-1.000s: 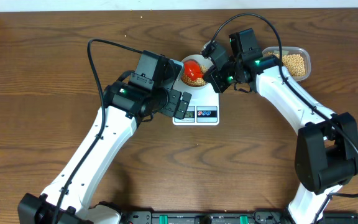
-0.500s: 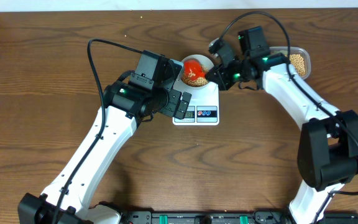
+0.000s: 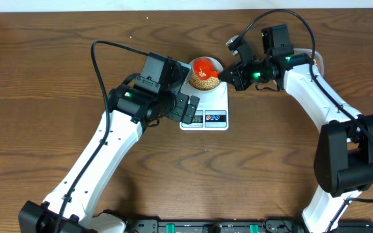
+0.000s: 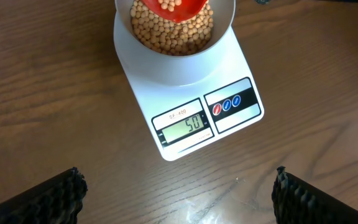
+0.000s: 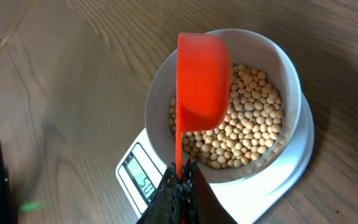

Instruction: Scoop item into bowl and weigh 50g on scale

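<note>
1. Beans (image 5: pixel 247 130), small, round and beige, lie heaped in the pale bowl (image 5: pixel 284 68) and reach partway up its wall.
2. The bowl stands on the far end of the flat white scale (image 4: pixel 241 62), which lies on the brown wooden table (image 3: pixel 57 52), towards its far side and about midway across.
3. The scale's grey display (image 4: pixel 185 124) is at its near end and reads 50. Three round buttons (image 4: pixel 227 106) sit just right of it.
4. A red scoop (image 5: pixel 201 74) hangs over the bowl, tipped onto its side, with its cup above the beans and its thin handle running back to the right gripper (image 5: pixel 180 177). In the left wrist view a few beans show inside the cup.
5. The right gripper is pinched tight on the end of the scoop's handle, its fingers pressed together around it. Its arm reaches in from the right of the scene.
6. The left gripper (image 4: pixel 179 199) is by the near left corner of the scale with its jaws spread wide, holding nothing. Its dark fingertips show at the two lower corners of its own view, with bare table between them.
</note>
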Controlling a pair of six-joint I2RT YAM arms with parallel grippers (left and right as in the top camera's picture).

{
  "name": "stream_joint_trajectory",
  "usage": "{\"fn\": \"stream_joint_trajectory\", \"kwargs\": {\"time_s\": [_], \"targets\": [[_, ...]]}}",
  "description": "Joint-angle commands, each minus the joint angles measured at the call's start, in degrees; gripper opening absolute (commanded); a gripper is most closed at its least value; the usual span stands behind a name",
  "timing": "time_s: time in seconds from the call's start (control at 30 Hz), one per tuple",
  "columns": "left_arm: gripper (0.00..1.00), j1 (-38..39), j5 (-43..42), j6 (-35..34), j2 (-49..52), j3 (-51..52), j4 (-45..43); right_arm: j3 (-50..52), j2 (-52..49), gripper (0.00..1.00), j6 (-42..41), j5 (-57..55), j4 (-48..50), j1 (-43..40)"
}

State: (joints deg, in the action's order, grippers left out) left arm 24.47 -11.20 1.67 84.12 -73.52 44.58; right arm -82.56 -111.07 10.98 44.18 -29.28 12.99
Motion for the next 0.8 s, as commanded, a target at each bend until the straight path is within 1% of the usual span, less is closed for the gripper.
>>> {"fn": "stream_joint_trajectory", "kwargs": {"time_s": [0.0, 0.3, 0.43, 0.57, 0.67, 0.77], "targets": [[0.98, -0.24, 0.76, -0.02, -0.22, 0.55, -0.02, -1.01, -0.81, 0.01, -0.22, 1.79, 0.24, -0.22], [0.98, -0.24, 0.76, -0.02, -0.22, 0.55, -0.02, -1.03, -0.37, 0.01, 1.60, 0.74, 0.37, -0.13], [0.98, -0.24, 0.76, -0.02, -0.22, 0.55, -0.02, -1.03, 1.20, 0.01, 2.01, -2.54, 0.39, 0.22], [0.98, -0.24, 0.76, -0.02, -0.22, 0.55, -0.02, -1.03, 3.06, 0.01, 2.97, -3.13, 0.31, 0.39], [0.98, -0.24, 0.76, -0.02, -0.22, 0.55, -0.02, -1.03, 4.57, 0.01, 2.73, -0.61, -0.15, 0.07], [0.98, -0.24, 0.76, -0.02, -0.22, 0.55, -0.02, -1.03, 5.79, 0.01, 0.74, 5.29, -0.24, -1.36]]}}
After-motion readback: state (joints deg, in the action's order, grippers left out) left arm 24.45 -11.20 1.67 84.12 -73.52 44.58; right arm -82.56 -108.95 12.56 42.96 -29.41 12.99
